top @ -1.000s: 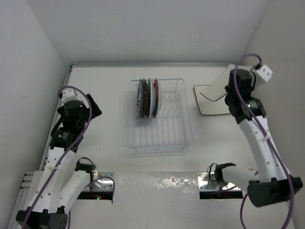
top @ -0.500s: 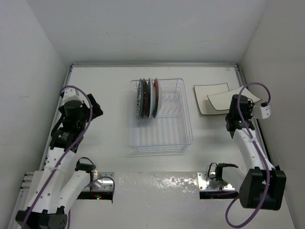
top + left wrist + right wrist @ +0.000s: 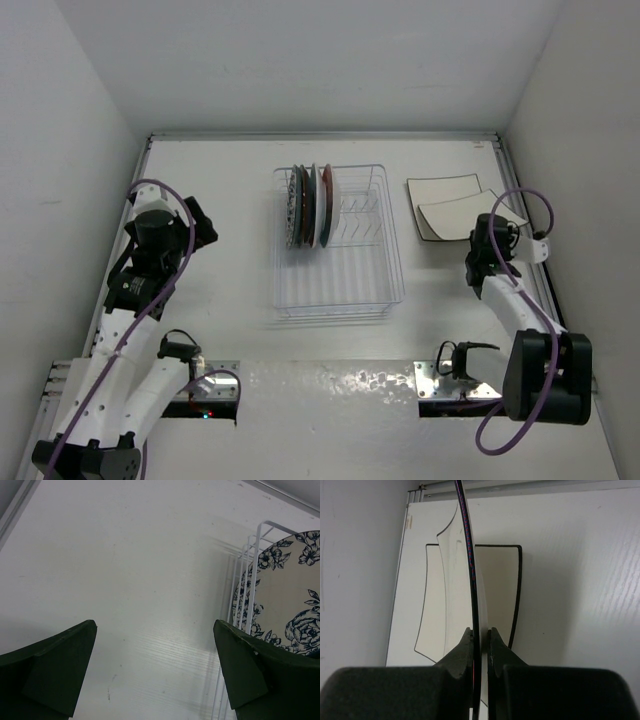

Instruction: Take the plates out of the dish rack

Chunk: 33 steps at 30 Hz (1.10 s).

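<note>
The see-through wire dish rack [image 3: 340, 262] stands mid-table with several plates [image 3: 308, 205] upright at its far left end. A white floral plate [image 3: 292, 605] shows behind the rack wires [image 3: 248, 575] in the left wrist view. My left gripper [image 3: 203, 228] is open and empty over bare table left of the rack; it also shows in its own view [image 3: 155, 645]. My right gripper [image 3: 480, 632] is shut on the rim of a pale square dark-rimmed plate [image 3: 452, 575], held low and tilted over a second square plate [image 3: 501, 590] lying flat. In the top view the held plate [image 3: 455, 215] overlaps the flat one [image 3: 440, 188].
White walls close in the table on the left, back and right. The right wall is close beside the square plates [image 3: 355, 570]. The right half of the rack holds only divider prongs [image 3: 360, 215].
My right arm has come down and nearer, lowering the square plate from high and steeply tilted to low over the flat square plate. The left arm has barely moved.
</note>
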Each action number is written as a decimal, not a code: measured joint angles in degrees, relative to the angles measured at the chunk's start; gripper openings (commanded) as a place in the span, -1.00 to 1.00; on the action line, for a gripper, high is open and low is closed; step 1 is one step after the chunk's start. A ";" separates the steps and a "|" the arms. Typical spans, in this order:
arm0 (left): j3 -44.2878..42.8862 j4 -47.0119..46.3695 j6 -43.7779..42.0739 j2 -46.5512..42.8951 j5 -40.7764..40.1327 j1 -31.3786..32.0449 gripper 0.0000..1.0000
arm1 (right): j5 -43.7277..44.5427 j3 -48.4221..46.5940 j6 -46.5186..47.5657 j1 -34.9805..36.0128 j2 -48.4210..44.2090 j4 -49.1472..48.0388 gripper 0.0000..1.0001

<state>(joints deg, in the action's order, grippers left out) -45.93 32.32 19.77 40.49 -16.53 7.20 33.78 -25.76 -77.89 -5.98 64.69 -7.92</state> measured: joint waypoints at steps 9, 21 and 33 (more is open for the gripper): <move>0.00 0.00 -0.02 0.02 0.31 0.00 1.00 | -0.92 1.81 -4.57 -0.15 0.35 1.77 -0.61; 0.00 -0.02 -0.02 0.07 0.39 0.26 1.00 | -6.73 -1.03 -6.08 -0.24 5.70 10.32 0.00; 0.00 -0.04 -0.02 0.17 0.55 0.44 1.00 | -11.45 -12.96 0.33 -0.31 16.61 16.63 0.64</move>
<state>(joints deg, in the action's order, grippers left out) -45.93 32.27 19.75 40.66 -15.99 7.64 22.33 -38.72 -77.56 -6.28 81.30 8.71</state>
